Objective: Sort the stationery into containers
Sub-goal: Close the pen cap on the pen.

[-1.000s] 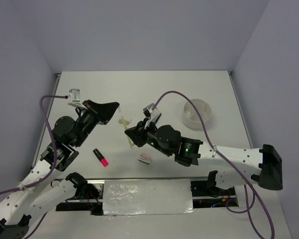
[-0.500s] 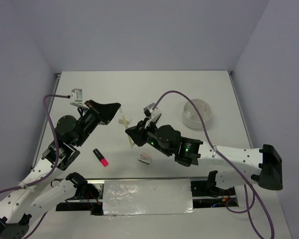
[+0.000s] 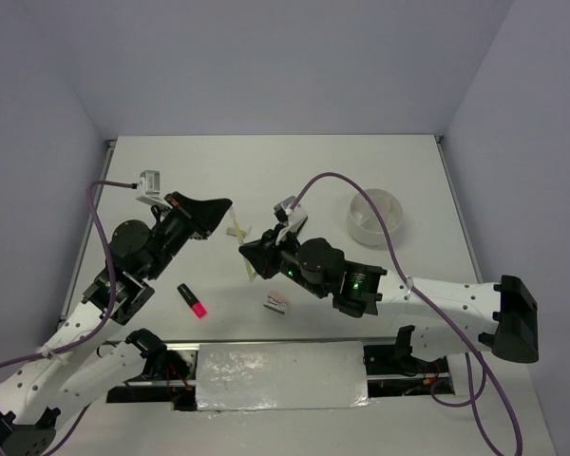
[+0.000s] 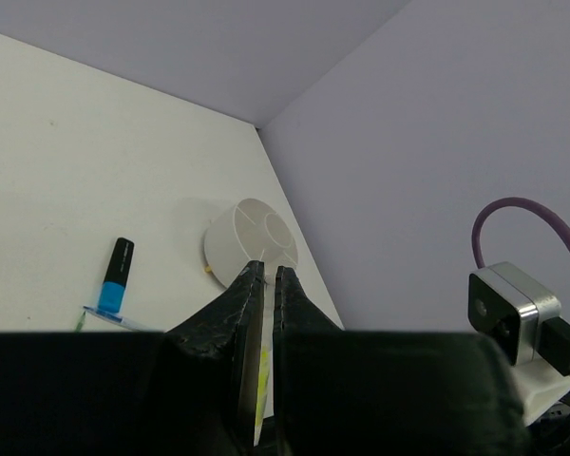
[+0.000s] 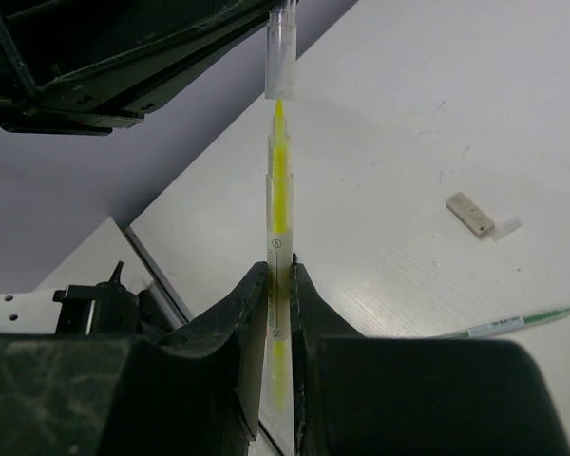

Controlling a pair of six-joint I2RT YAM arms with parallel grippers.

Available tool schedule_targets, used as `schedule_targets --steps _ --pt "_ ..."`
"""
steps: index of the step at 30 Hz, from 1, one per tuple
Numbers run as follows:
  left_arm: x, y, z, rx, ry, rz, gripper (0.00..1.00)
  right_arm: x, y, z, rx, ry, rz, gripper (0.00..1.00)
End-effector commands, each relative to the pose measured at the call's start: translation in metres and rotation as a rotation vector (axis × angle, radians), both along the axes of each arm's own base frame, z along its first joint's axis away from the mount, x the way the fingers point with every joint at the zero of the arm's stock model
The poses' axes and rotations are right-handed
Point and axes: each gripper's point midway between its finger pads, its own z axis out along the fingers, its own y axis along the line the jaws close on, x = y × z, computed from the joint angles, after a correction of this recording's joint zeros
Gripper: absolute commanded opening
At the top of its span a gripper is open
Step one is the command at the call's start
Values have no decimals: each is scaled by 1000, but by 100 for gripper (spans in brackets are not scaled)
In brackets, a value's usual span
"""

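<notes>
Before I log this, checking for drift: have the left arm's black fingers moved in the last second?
Yes: the left arm's black fingers crept slightly right, toward the round white plastic tub.

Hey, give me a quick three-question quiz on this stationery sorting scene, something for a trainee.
1. True or false: the right gripper is shut on the yellow pen.
2. In the left wrist view, what lies on the table left of the tub? A) blue-ended marker B) scissors C) stapler
3. Fill in: the pen's clear cap is held off the pen by the ____ gripper.
Key: 1 true; 2 A; 3 left.
</notes>
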Motion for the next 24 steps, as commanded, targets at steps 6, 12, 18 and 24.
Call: schedule_targets --steps 6,12,18,24 --pt "-2 -4 7 -39 -28 -20 0 10 -1 28 64 -22 -45 0" --pt "-4 -7 5 -49 -20 -41 0 14 0 28 57 -28 -53 0" --pt "-5 -5 6 -54 -19 -33 0 14 2 33 67 -35 -48 0" --pt "-5 -8 2 -50 -10 -48 0 14 2 42 89 -55 -45 0"
